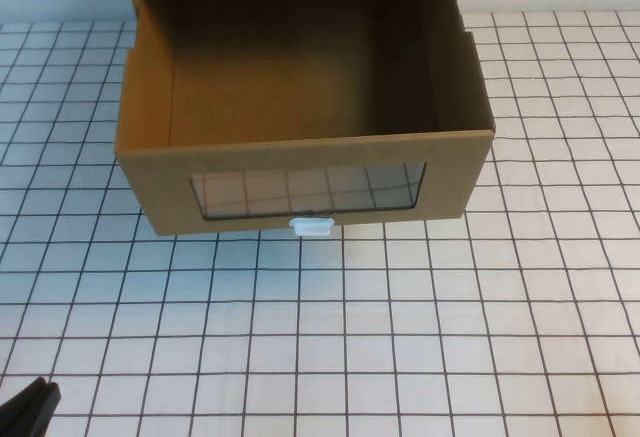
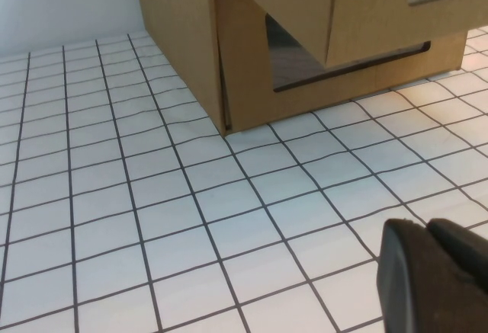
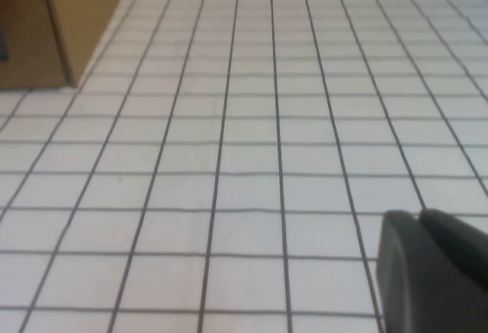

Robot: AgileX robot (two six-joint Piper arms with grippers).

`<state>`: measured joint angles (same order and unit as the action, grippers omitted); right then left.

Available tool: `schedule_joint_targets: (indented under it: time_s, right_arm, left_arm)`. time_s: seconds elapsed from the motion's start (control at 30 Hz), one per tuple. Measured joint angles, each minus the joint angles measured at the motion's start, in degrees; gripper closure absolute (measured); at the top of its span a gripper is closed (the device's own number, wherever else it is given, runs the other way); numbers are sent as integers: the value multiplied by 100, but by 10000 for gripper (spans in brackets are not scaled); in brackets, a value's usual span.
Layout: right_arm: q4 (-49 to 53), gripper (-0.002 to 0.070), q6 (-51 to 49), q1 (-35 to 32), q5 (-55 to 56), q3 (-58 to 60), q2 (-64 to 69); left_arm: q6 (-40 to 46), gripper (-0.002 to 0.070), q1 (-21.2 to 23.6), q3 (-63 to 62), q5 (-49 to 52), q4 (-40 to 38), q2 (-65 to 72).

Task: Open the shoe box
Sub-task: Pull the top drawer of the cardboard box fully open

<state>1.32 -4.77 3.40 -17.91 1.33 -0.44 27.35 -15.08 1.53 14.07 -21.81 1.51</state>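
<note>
The shoe box (image 1: 300, 172) sits at 12 o'clock on the gridded table (image 1: 400, 337). Its drawer is slid out toward the robot, so the opening step looks done, and I judge the next move calls only for keeping the arms clear. The left gripper (image 1: 30, 407), clenched on nothing, rests at 7 o'clock, with the box well apart toward 1 o'clock from it. The right gripper (image 3: 422, 260), clenched empty too, hovers over bare grid, well apart from the box.
</note>
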Motion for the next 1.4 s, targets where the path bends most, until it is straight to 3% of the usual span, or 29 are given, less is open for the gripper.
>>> schedule_joint_targets:
  time_s: [1.07, 1.23, 1.4]
  right_arm:
    - [0, 689, 0, 0, -253, 0, 0]
    - [0, 689, 0, 0, -253, 0, 0]
    - [0, 689, 0, 0, -263, 7, 0]
  left_arm:
    - [-91, 677, 0, 0, -135, 242, 0]
    - [-1073, 677, 430, 0, -487, 961, -187]
    - [-1480, 677, 990, 0, 132, 1192, -206]
